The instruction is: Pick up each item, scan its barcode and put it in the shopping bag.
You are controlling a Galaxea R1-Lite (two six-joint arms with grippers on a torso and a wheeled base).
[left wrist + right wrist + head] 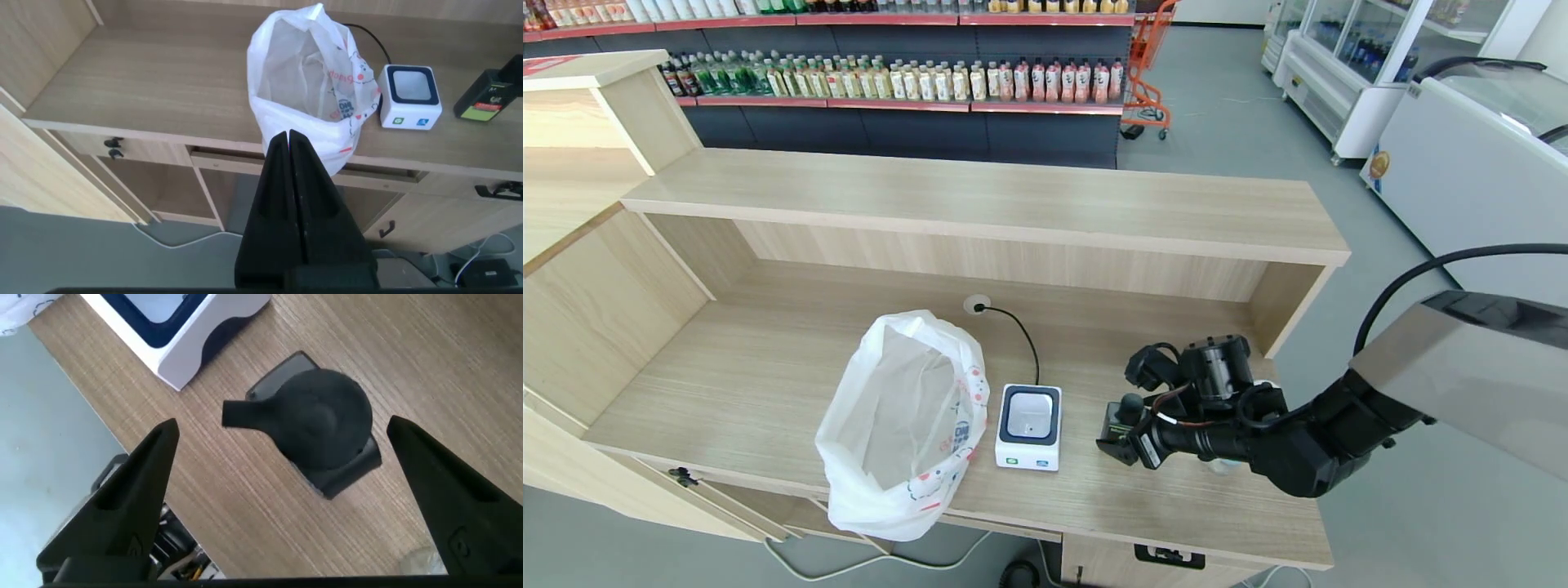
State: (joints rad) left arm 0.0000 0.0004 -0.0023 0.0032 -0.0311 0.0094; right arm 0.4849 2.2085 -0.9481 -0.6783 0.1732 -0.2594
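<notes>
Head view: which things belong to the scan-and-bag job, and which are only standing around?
For the job:
white shopping bag
barcode scanner
black item, under the open right hand

Only standing around:
drink bottles on the store shelves
orange trolley
chest freezer

Shopping bag [900,425] beside scanner [1029,426]

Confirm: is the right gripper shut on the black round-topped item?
No, the right gripper is open, straddling the black round-topped item.
</notes>
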